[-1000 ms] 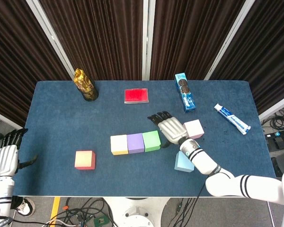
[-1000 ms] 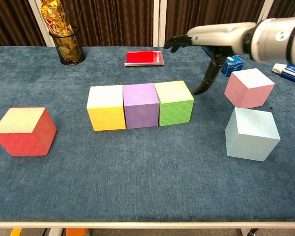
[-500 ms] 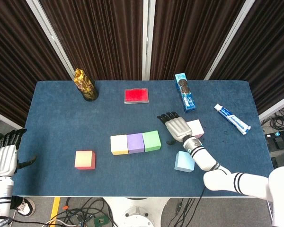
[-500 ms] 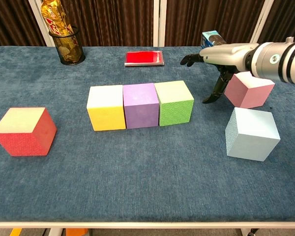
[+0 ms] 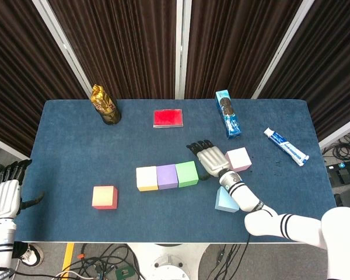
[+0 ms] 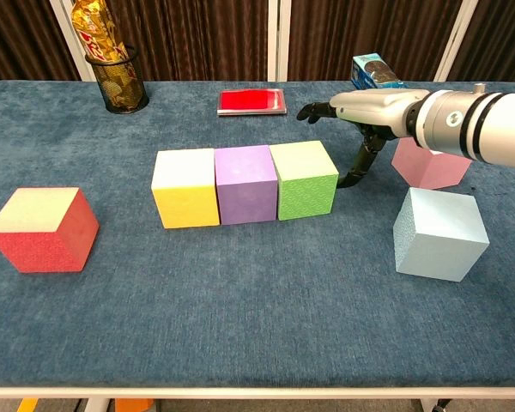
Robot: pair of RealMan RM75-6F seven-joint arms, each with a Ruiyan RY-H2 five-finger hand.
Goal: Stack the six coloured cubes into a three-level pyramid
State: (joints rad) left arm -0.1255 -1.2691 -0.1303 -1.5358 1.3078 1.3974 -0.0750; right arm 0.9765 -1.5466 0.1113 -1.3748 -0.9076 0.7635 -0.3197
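- The pink cube [image 5: 238, 158] sat on the blue cloth table [image 5: 76, 151], just right of the right hand [image 5: 210, 160].
- That hand hovered empty, fingers spread, between the pink cube and the green cube [image 5: 186, 173].
- The left hand [image 5: 4, 197] hung well apart, off the table edge, empty.

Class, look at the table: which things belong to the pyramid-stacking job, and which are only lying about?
Part of the job: yellow cube, purple cube, green cube, red cube, pink cube, light blue cube.

Only lying about: snack bag in a black mesh cup, flat red box, blue biscuit box, toothpaste tube.
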